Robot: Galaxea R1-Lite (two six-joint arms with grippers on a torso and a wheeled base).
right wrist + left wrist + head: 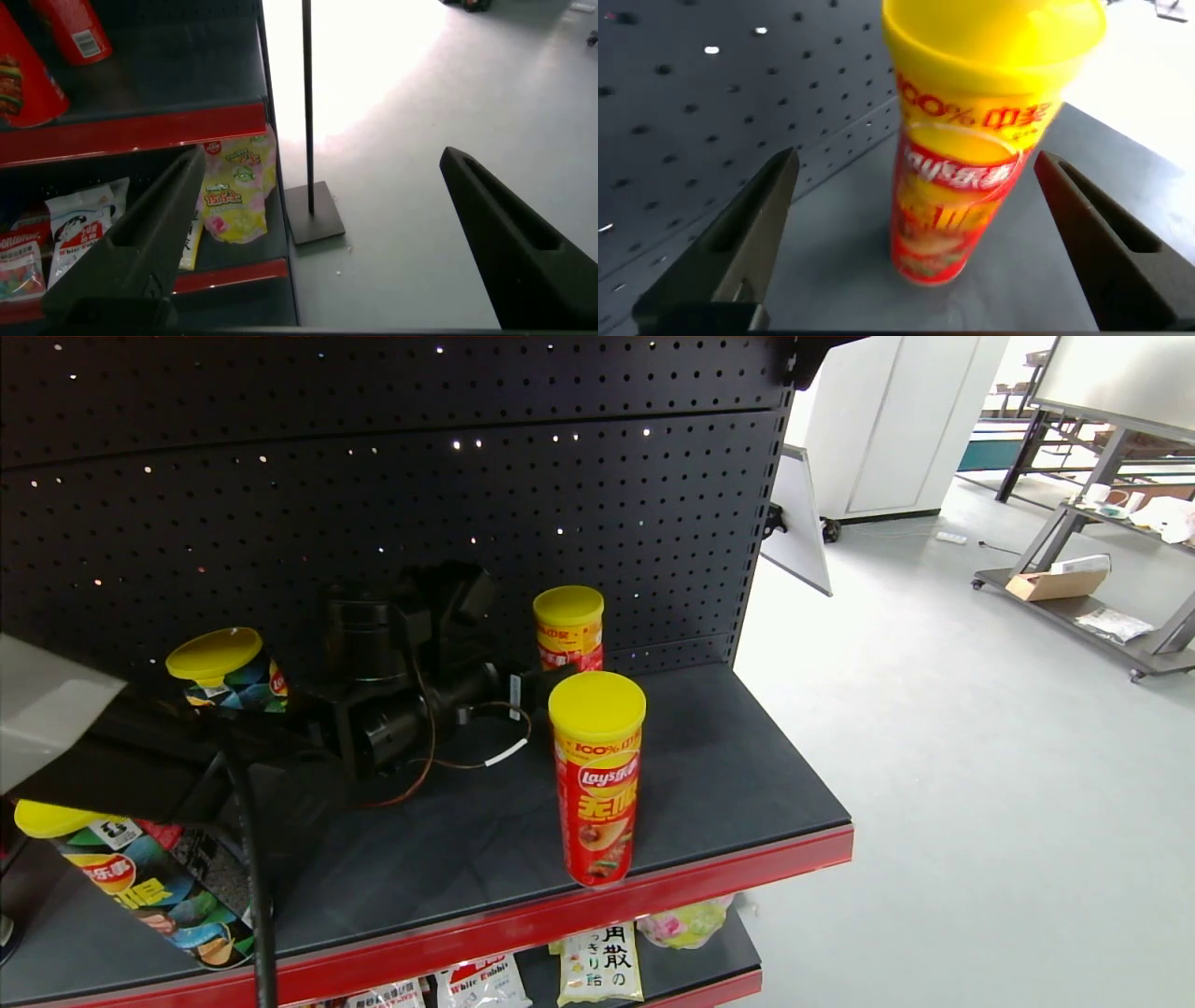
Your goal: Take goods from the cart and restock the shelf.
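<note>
Two red chip cans with yellow lids stand on the black shelf board (728, 775): one near the red front edge (597, 779), one at the back by the pegboard (568, 627). My left gripper (540, 674) sits low on the shelf beside the back can. In the left wrist view it (915, 163) is open, and the upright red can (962, 177) stands just beyond its fingers, untouched. Further left are two dark blue-green cans, both upright (229, 670). My right gripper (322, 159) hangs open and empty over the floor by the shelf's end.
Snack bags fill the lower shelves (597, 961) (238, 187). A thin pole on a flat base (308, 201) stands on the floor beside the shelf end. Open grey floor lies to the right, with a wheeled rack (1074, 583) far off.
</note>
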